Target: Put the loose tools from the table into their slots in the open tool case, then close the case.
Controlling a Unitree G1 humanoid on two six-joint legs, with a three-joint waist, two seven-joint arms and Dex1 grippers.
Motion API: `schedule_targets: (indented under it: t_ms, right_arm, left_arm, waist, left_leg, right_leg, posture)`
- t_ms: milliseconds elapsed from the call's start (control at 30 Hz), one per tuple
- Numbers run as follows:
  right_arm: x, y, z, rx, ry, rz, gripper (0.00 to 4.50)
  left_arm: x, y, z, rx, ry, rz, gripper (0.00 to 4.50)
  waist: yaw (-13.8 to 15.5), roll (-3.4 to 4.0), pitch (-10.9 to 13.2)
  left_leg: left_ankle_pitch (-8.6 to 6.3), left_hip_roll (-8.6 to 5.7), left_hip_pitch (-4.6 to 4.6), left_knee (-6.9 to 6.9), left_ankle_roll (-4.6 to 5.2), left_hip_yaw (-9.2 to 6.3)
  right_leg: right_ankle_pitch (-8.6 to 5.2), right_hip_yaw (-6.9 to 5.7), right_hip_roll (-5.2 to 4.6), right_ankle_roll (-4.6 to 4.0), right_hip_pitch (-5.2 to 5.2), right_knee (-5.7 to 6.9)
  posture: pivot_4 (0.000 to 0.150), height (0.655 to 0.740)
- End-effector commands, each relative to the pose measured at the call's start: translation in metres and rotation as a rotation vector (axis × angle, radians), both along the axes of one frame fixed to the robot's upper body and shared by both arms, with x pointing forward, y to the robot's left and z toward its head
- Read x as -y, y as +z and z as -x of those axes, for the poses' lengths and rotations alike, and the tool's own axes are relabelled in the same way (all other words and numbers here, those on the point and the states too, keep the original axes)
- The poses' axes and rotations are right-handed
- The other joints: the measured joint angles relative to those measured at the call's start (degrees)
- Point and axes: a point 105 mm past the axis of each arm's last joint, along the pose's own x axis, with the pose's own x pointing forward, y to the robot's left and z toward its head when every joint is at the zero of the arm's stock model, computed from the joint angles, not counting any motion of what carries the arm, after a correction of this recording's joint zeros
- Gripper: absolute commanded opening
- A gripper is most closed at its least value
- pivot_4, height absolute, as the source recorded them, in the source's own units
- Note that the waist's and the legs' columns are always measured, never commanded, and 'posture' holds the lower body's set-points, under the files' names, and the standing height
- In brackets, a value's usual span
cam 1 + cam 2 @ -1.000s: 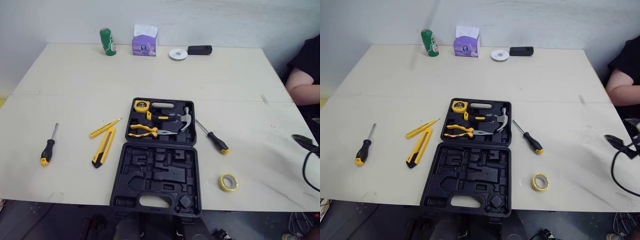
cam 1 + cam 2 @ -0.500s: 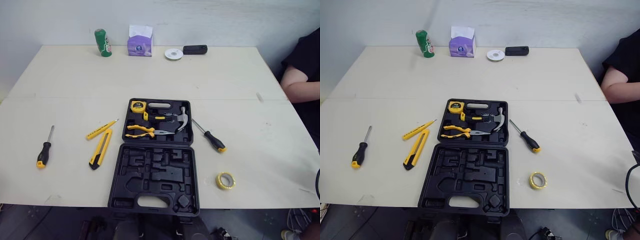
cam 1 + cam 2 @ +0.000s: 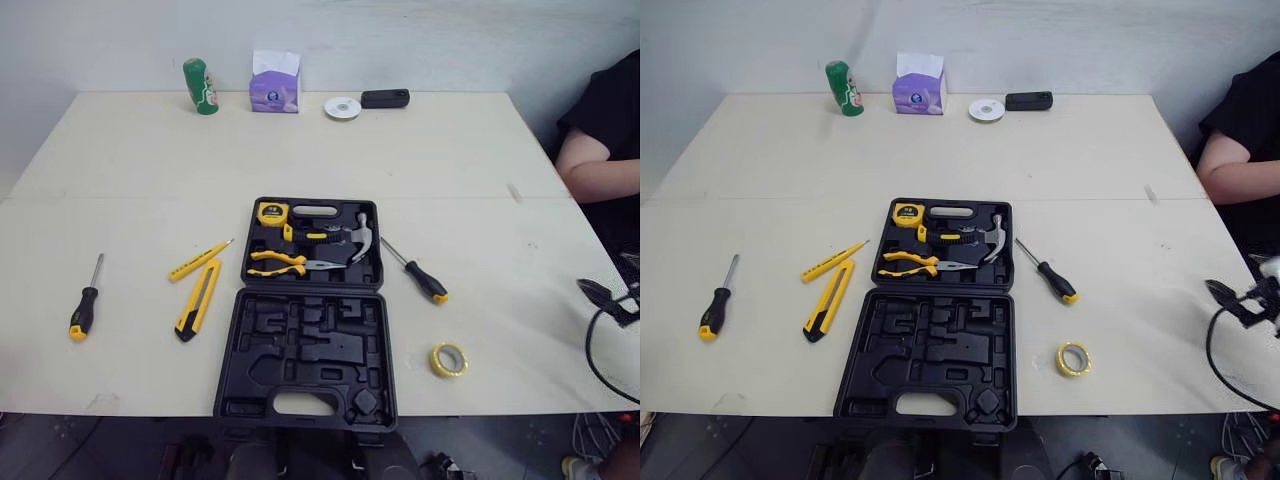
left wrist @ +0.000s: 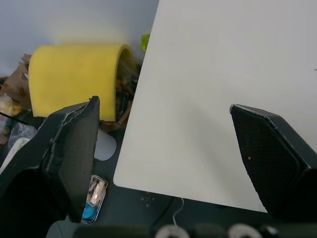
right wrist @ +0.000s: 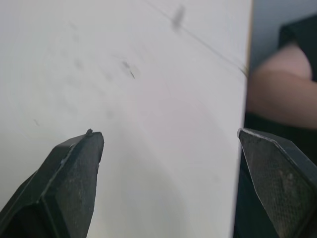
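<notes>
A: Where's the case?
B: Tool case (image 3: 305, 330) lies open mid-table (image 3: 300, 150), by the front edge. Near half: empty slots. Far half holds a tape measure (image 3: 271, 212), pliers (image 3: 285, 265) and a hammer (image 3: 358, 237).
A: Loose tools?
B: Left of the case: utility knife (image 3: 198, 299) w/ a yellow pen-like tool (image 3: 199, 260) just beside it; further left, well apart, a black-and-yellow screwdriver (image 3: 82, 311). Right of the case: a 2nd screwdriver (image 3: 417, 274), close to the far half, and a yellow tape roll (image 3: 448, 359) near the front edge.
A: Grippers?
B: Right gripper (image 5: 168, 135): fingers spread wide, nothing btwn them, over bare tabletop at the right edge, well apart from the case. Left gripper (image 4: 163, 103): also spread wide, empty, over a table corner w/ a yellow roll (image 4: 74, 74) on the floor beyond it.
A: Anything else?
B: Back edge: green can (image 3: 200, 86), tissue box (image 3: 274, 83), white disc (image 3: 342, 107), black object (image 3: 385, 98). A person's arm (image 3: 600, 170) at the right side.
</notes>
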Motion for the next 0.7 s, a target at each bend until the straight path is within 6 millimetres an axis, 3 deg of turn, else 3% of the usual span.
schedule_targets:
  t_ms: [33,200,367,467,533,700]
  right_arm:
    - [-0.037,0.031,-0.017,0.12,0.182,-0.035,4.5]
    - [-0.088,0.061,-0.025,0.296,0.416,-0.133,4.5]
    - [-0.143,0.076,-0.031,0.306,0.672,-0.133,4.5]
    - [-0.171,0.085,-0.029,0.298,0.805,-0.142,4.5]
    - [-0.191,0.089,-0.026,0.274,0.894,-0.145,4.5]
    - [-0.233,0.096,-0.01,0.218,1.102,-0.176,4.5]
  left_arm:
    - [0.012,0.01,-0.016,0.063,-0.067,0.067,4.45]
    - [0.047,0.023,-0.041,0.119,-0.157,0.317,4.45]
    - [0.097,0.036,-0.063,-0.034,-0.208,0.376,4.45]
    - [0.117,0.033,-0.072,-0.149,-0.14,0.397,4.45]
    - [0.138,0.032,-0.077,-0.19,-0.143,0.5,4.45]
    - [0.155,0.028,-0.089,-0.317,-0.074,0.461,4.45]
  waist:
    - [0.1,0.0,0.0]
    - [0.4,-0.02,0.0]
    - [0.6,-0.04,0.0]
    - [0.6,-0.03,0.0]
    - [0.7,-0.02,0.0]
    - [0.9,-0.02,0.0]
  left_leg:
    - [0.0,0.0,0.0,-0.01,-0.01,-0.02]
    - [0.1,0.01,-0.12,0.01,0.09,-0.19]
    - [0.1,0.0,-0.19,0.19,0.09,-0.3]
    - [0.11,0.0,-0.17,0.19,0.09,-0.35]
    - [0.2,0.0,-0.18,0.15,-0.07,-0.37]
    - [0.23,0.0,-0.2,0.16,-0.14,-0.38]
  right_leg:
    - [0.0,0.0,0.0,0.0,0.01,0.01]
    - [0.0,0.0,-0.11,0.0,0.05,-0.02]
    - [0.0,-0.03,-0.14,0.0,0.1,0.03]
    - [0.0,-0.02,-0.11,-0.01,0.09,0.09]
    - [-0.01,-0.02,-0.1,-0.02,0.07,0.09]
    - [-0.01,-0.01,-0.07,-0.02,0.06,0.1]
  posture:
    - [0.15,0.74]
    - [0.15,0.74]
    - [0.15,0.74]
    - [0.15,0.74]
    - [0.15,0.74]
    - [0.15,0.74]
